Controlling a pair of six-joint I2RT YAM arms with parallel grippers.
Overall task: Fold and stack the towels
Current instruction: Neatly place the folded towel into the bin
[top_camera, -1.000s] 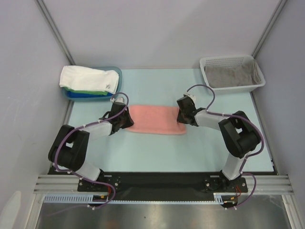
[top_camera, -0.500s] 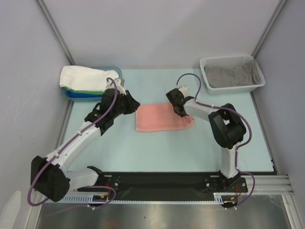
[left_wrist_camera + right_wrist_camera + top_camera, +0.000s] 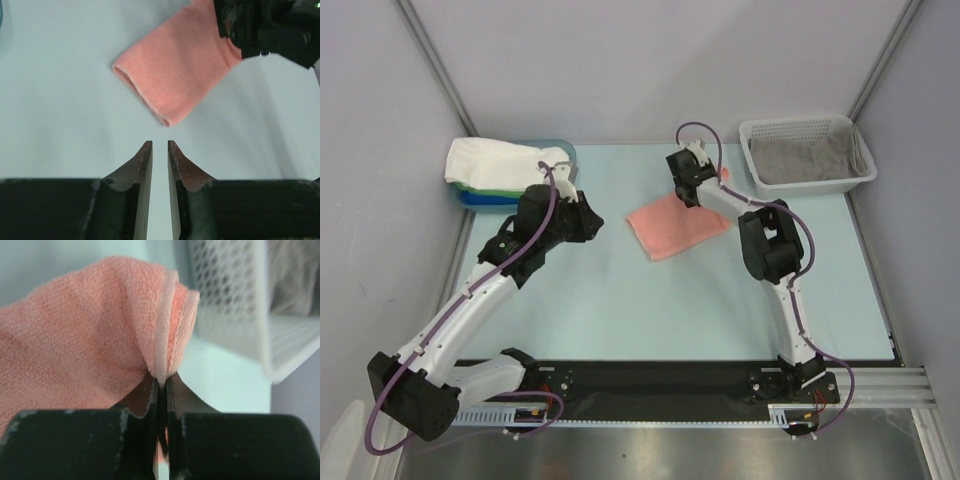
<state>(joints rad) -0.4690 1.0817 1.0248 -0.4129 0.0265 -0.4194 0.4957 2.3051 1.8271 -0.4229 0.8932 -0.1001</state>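
towel (image 3: 675,225), pink and folded, lies askew on the worktop (image 3: 650,300), one end pinched tight in the right claw (image 3: 161,382) near the white basket (image 3: 815,186). left claw (image 3: 159,149) hovers near the other end, slightly parted, holding nothing.

Pale blue table (image 3: 650,300). Folded salmon towel (image 3: 670,228) lies askew, centre toward far side. Blue tray (image 3: 480,197) in far left corner. White basket (image 3: 810,185) in far right corner.
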